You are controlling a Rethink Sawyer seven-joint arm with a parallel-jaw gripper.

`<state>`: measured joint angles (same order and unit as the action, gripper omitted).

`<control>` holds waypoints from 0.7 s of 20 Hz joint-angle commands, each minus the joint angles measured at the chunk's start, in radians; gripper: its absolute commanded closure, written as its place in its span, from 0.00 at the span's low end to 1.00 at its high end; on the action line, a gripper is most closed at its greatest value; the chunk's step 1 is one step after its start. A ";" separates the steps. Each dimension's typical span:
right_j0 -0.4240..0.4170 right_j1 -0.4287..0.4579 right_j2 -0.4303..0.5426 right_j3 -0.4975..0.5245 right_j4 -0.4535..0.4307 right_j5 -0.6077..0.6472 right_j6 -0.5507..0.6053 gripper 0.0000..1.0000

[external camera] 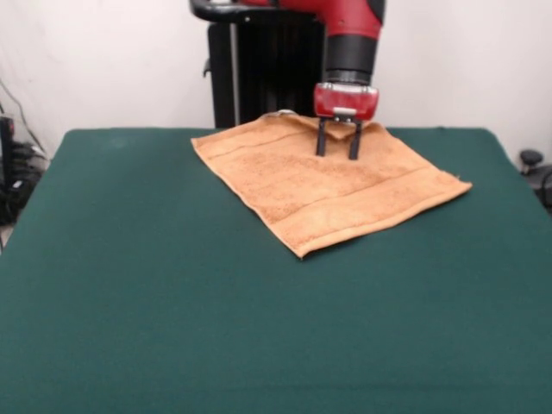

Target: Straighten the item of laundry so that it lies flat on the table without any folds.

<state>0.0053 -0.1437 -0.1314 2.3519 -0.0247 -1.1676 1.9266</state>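
Observation:
The item of laundry (328,185) is an orange-tan terry towel with woven border bands, spread out on the far middle of the dark green table (155,293), one corner pointing toward the front. It looks mostly flat, with a small raised fold at its far edge behind the fingers. My gripper (338,153) comes down at a tilt over the towel's far part. Its two black fingers (322,140) stand apart, open, tips at or just above the cloth, with nothing gripped between them.
The red and black arm (349,43) rises above the towel's far edge. Cables and dark equipment (13,164) sit off the table's left side, and a black knob-like object (530,159) off its right side.

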 commanded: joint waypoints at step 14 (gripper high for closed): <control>0.031 0.170 0.074 -0.391 0.133 -0.099 0.151 0.00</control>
<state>0.0290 -0.0698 -0.1480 2.3453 -0.0148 -1.3177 1.9266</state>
